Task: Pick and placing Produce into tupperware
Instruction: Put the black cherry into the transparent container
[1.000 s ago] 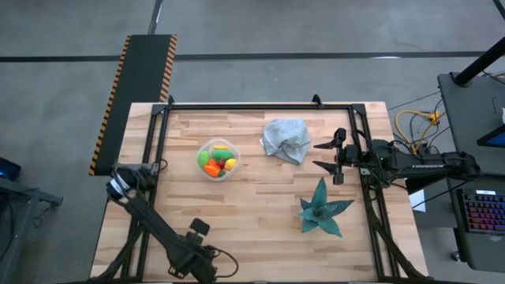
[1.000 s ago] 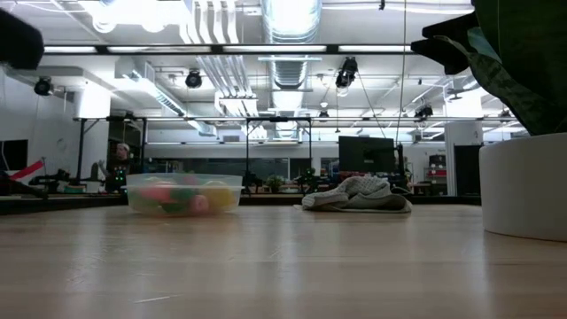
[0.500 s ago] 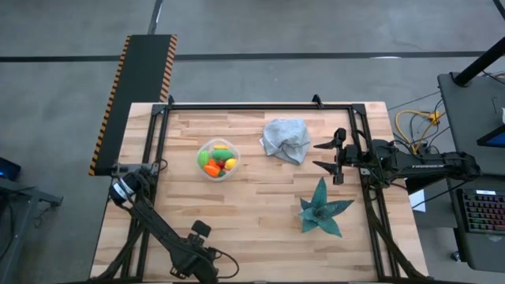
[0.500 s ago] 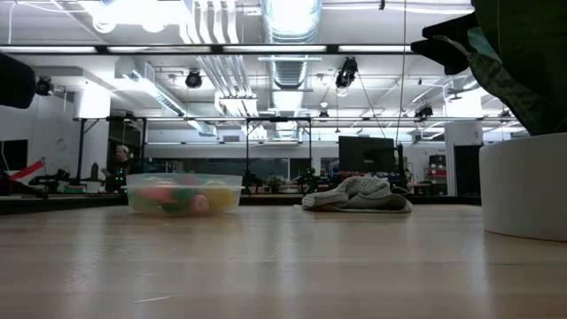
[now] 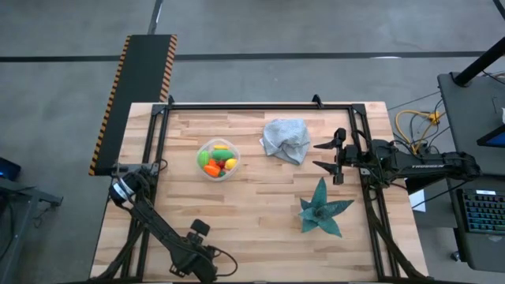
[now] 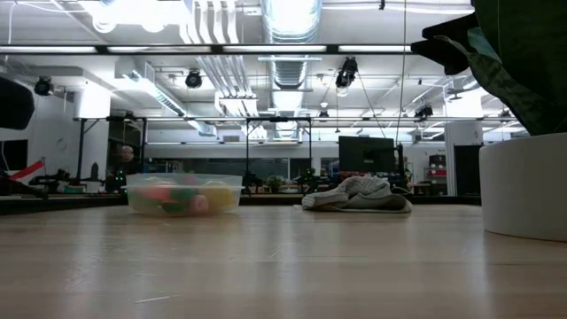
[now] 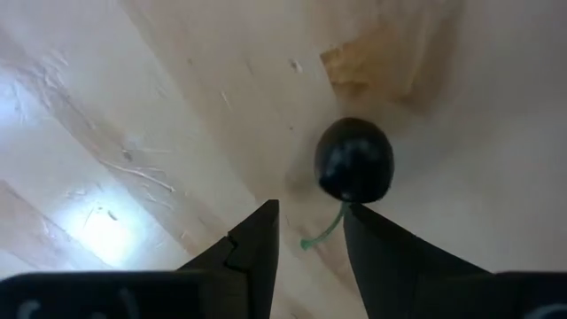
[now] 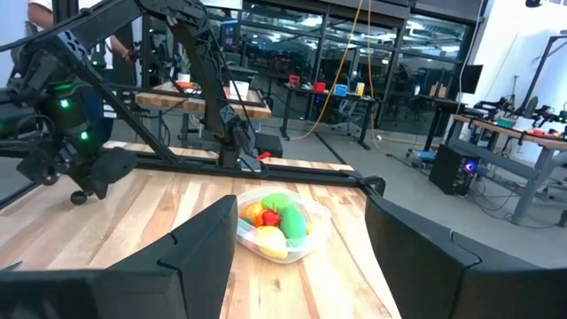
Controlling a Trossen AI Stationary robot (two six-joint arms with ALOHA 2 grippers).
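The clear tupperware (image 5: 217,159) stands at the table's middle left, and several green, yellow, orange and red produce pieces (image 8: 276,221) lie in it. Apart from these, a dark round fruit (image 7: 354,159) with a thin green stem (image 7: 324,231) lies on the bare wood. My left gripper (image 7: 310,223) points down over it, open, one finger on either side of the stem and just short of the fruit. In the high view my left gripper (image 5: 197,241) is near the table's near edge and hides the fruit. My right gripper (image 5: 326,156) waits open and level at the right edge.
A crumpled grey-blue cloth (image 5: 286,139) lies right of the tupperware. A teal star-shaped leafy piece (image 5: 322,209) stands in a white pot (image 6: 523,186) at the near right. Bare wood lies between the tupperware and the table's near edge.
My left gripper has gone down toward the table; in the low view its dark arm sinks at the picture's left edge. Nothing else has moved.
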